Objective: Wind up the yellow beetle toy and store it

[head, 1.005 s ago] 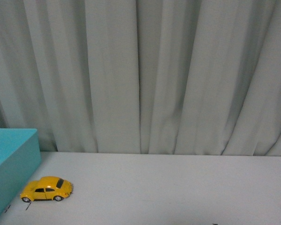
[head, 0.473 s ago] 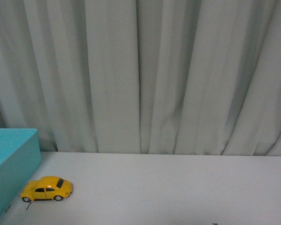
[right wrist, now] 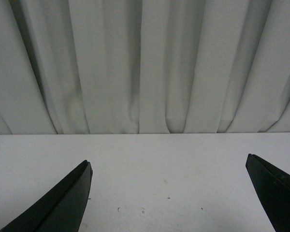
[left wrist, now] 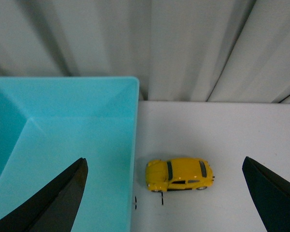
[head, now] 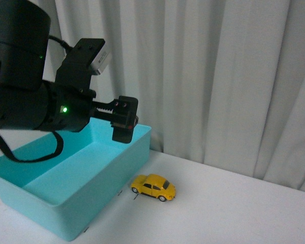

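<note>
The yellow beetle toy (head: 153, 187) stands on its wheels on the white table, just beside the right wall of a turquoise box (head: 104, 195). My left gripper (head: 123, 121) is open and empty, held above the box's far right corner, well above the toy. In the left wrist view the toy (left wrist: 180, 174) lies between the wide-open fingers (left wrist: 55, 200), beside the box (left wrist: 63, 121), and the gripper (left wrist: 163, 205) is clear of it. My right gripper (right wrist: 165, 198) is open and empty over bare table; it does not show in the front view.
The open turquoise box fills the left of the table and is empty inside. A grey-white curtain (head: 218, 76) hangs close behind the table (head: 223, 213). Small dark marks lie on the table by the toy (left wrist: 135, 203).
The front view has shifted: the box and toy now show further right, and my left arm has come into view above the box. The toy still stands beside the box.
</note>
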`<move>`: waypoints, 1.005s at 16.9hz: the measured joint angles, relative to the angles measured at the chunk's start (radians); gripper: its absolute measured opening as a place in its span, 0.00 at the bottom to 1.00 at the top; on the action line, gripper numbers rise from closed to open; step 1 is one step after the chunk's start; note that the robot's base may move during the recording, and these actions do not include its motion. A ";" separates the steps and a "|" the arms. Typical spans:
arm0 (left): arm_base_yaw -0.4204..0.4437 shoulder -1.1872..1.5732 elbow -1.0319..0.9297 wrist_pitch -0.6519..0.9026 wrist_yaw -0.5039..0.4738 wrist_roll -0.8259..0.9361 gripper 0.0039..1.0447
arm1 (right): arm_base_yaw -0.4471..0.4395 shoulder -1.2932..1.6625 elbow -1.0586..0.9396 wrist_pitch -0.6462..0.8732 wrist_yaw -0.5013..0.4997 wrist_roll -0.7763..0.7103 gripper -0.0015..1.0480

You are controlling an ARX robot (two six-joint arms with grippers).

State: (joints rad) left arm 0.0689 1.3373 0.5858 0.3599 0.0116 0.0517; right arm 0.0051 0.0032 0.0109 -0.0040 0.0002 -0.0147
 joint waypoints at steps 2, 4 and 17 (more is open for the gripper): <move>-0.020 0.130 0.193 -0.093 0.040 0.154 0.94 | 0.000 0.000 0.000 0.000 0.000 0.000 0.94; -0.053 0.259 0.387 -0.256 0.096 0.331 0.94 | 0.000 0.000 0.000 0.000 0.000 0.000 0.94; -0.203 0.715 0.963 -1.065 -0.050 1.287 0.94 | 0.000 0.000 0.000 0.000 0.000 0.000 0.94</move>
State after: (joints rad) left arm -0.1337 2.0525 1.5486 -0.7055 -0.0383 1.3388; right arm 0.0051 0.0032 0.0109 -0.0040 0.0002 -0.0143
